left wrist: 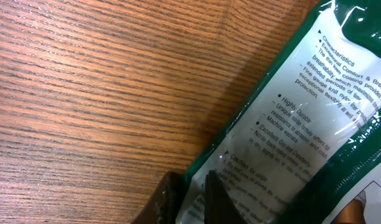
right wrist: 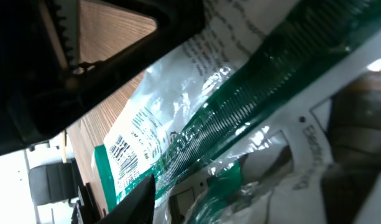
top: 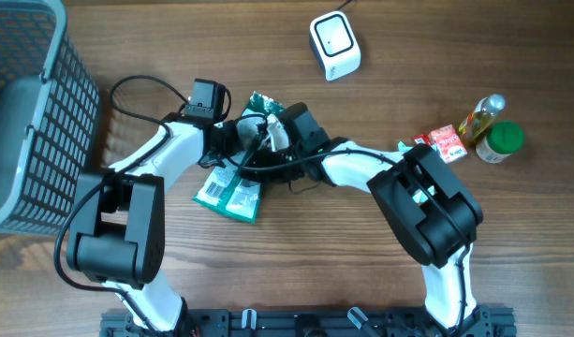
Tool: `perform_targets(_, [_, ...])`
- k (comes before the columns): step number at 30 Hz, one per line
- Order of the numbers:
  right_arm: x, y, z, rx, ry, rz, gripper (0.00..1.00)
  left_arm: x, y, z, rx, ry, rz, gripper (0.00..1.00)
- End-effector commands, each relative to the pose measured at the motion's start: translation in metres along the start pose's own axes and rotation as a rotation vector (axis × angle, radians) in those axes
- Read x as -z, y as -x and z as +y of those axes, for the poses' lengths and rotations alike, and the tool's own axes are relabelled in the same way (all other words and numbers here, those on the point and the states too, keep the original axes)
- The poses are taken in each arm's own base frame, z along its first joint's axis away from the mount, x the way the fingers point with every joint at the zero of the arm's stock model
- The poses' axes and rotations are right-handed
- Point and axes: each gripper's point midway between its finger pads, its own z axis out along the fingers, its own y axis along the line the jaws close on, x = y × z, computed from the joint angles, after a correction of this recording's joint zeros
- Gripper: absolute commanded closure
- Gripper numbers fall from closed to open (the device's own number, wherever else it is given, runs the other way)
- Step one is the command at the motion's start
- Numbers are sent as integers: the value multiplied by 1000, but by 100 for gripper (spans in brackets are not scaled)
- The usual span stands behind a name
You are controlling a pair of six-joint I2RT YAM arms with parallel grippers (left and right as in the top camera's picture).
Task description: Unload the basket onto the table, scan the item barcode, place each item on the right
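The item is a green and white plastic package [top: 232,192], lying on the table with both grippers at its middle. My left gripper [top: 242,133] is shut on the package's edge; in the left wrist view its two fingers [left wrist: 167,200] pinch the printed film [left wrist: 289,118]. My right gripper [top: 275,131] reaches into the same part from the right. In the right wrist view two dark fingers show, with crumpled package film [right wrist: 240,112] across the jaws, so its grip is unclear. A barcode [right wrist: 119,149] shows on the package. The white scanner [top: 335,44] stands at the back of the table.
A grey mesh basket [top: 29,112] fills the left side. At the right stand a small bottle [top: 481,116], a green-lidded jar [top: 500,142] and a red box [top: 446,142]. Black cables [top: 137,89] loop near the left arm.
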Motion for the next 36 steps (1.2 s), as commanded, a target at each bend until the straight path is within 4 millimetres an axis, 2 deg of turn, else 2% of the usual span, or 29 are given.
perform_targets(1, [-2,-10,-35,-28,-104,16,66,-20,-23,7,8,35,76,91])
perform_targets(3, [0,-13,-39,-49,-112,31,65,-17,-18,6,11,28,62,90])
perform_targets(6, [8,-17,-50,-100,-137,50,55,-8,-10,4,16,15,36,89])
perform_targets(9, [18,-11,-61,-139,-149,33,49,-7,-13,5,43,19,47,89])
perform_targets(14, [28,6,-69,-148,-142,-19,48,-6,-23,10,73,42,89,92])
perform_targets(21, [28,23,-70,-92,-169,-95,46,-6,-29,12,68,51,112,92])
perform_targets(26, [28,25,-73,-110,-182,-108,48,-6,-29,12,68,50,110,92])
perform_targets(29, [28,25,-73,-108,-182,-107,53,-6,-30,13,68,52,112,92])
perform_targets(36, [25,22,-67,-58,-166,-91,85,-7,-29,13,65,50,108,90])
